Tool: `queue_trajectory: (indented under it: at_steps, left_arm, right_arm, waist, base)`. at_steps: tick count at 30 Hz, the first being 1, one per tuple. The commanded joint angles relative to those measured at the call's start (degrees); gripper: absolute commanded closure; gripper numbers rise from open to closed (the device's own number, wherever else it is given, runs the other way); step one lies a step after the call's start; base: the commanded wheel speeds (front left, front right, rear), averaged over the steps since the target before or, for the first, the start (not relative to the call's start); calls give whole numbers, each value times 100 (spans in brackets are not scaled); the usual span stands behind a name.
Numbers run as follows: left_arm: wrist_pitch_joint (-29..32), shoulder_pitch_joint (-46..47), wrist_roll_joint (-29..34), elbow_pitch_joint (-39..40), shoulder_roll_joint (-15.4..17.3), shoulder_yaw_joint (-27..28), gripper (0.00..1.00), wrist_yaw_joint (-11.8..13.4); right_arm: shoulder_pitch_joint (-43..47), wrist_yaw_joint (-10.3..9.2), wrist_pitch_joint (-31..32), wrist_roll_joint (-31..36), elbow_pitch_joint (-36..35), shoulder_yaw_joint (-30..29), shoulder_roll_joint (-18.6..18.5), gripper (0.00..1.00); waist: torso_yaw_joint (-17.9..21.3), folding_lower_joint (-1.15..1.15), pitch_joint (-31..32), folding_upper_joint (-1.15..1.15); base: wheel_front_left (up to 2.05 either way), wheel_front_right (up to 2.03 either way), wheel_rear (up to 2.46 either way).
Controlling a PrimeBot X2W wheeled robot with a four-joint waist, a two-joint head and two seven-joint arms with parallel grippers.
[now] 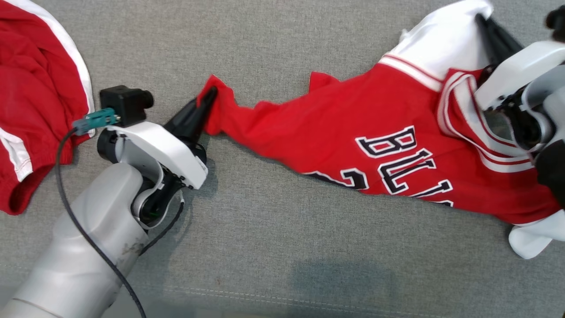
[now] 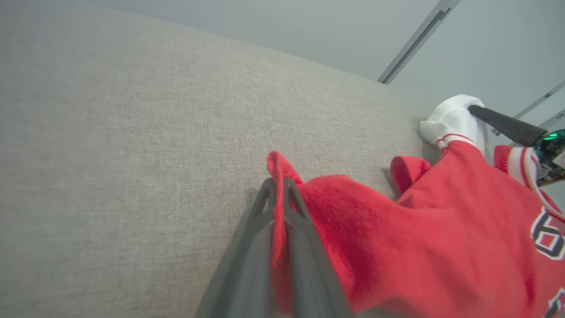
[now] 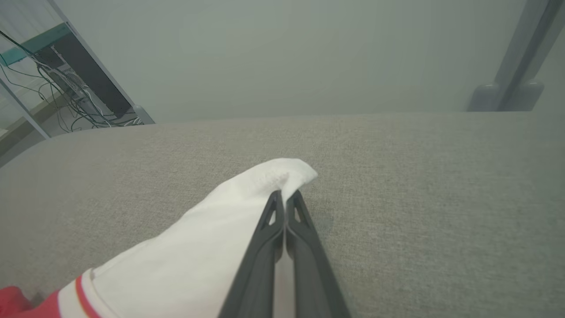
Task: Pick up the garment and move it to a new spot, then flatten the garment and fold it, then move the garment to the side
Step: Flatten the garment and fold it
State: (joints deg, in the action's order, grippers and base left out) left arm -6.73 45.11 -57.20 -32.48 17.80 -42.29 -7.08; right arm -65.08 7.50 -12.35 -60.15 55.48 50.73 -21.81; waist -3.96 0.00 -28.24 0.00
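The garment (image 1: pixel 353 132) is a red basketball jersey with white sleeves and dark lettering, stretched across the grey cushion from centre to right. My left gripper (image 1: pixel 211 96) is shut on its red corner at the left end; the left wrist view has the red cloth (image 2: pixel 375 238) pinched between the two dark fingers (image 2: pixel 265 207) of the left gripper (image 2: pixel 278 183). My right gripper (image 1: pixel 481 20) at the upper right is shut on the white sleeve (image 1: pixel 441 39). From the right wrist, the right gripper (image 3: pixel 284 196) pinches the white sleeve tip (image 3: pixel 265 181).
A second red garment with white stripes (image 1: pixel 31 101) lies bunched at the left edge of the grey cushion (image 1: pixel 265 229). A stitched seam runs along the cushion's near edge. Beyond the far edge are a wall and a metal frame (image 3: pixel 507 84).
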Motion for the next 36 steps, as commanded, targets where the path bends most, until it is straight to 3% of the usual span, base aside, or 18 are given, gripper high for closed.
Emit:
queue_trajectory:
  at_steps: [1,4,9,13,16,19,22,25,28,32,36]
  left_arm:
    - [-160,111,-78,132,290,228,100,-40]
    - [-479,-85,-86,330,479,387,100,-20]
    - [-699,-798,-19,1390,956,664,100,337]
    - [-624,-1414,-98,2607,1365,792,100,666]
    - [-283,-1425,-324,3189,1563,866,100,722]
    - [389,-709,-831,3009,1496,946,100,447]
    - [1048,688,-1222,2033,1320,1160,100,254]
    - [923,2329,-1040,946,1003,1400,100,151]
    - [669,3553,-835,242,596,1392,100,43]
    - [468,4085,-500,-25,468,1009,100,-29]
    - [-219,3255,-111,187,558,576,100,-37]
  right_arm:
    - [230,-1,-143,-139,-219,-91,-169,100]
    - [603,-1,-251,-378,-794,-442,-568,100]
    - [1880,-1,-262,-171,-2274,-1891,-1332,100]
    - [3216,-1,-263,22,-3482,-2845,-1567,100]
    - [3523,-1,-126,94,-4020,-3126,-1612,100]
    - [2732,-1,598,201,-4006,-3020,-1339,100]
    - [964,-1,1012,776,-3190,-2841,-875,100]
    - [-860,-1,447,1424,-2094,-3099,-434,100]
    - [-2100,-1,-8,1972,-1375,-3190,-263,100]
    - [-2528,-1,81,2033,-1411,-2434,-217,100]
    - [-1543,-1,102,1413,-1985,-1766,-532,100]
  waist:
    - [-24,0,41,0]
    - [-35,0,136,0]
    - [31,0,235,0]
    - [148,0,183,0]
    - [233,0,99,0]
    - [321,0,110,0]
    - [469,0,272,0]
    - [529,0,528,0]
    - [468,0,751,0]
    - [436,0,780,0]
    - [366,0,696,0]
  base:
    - [0,0,0]
    - [0,0,0]
    - [0,0,0]
    - [0,0,0]
    - [0,0,0]
    - [0,0,0]
    - [0,0,0]
    - [0,0,0]
    - [0,0,0]
    - [0,0,0]
    - [0,0,0]
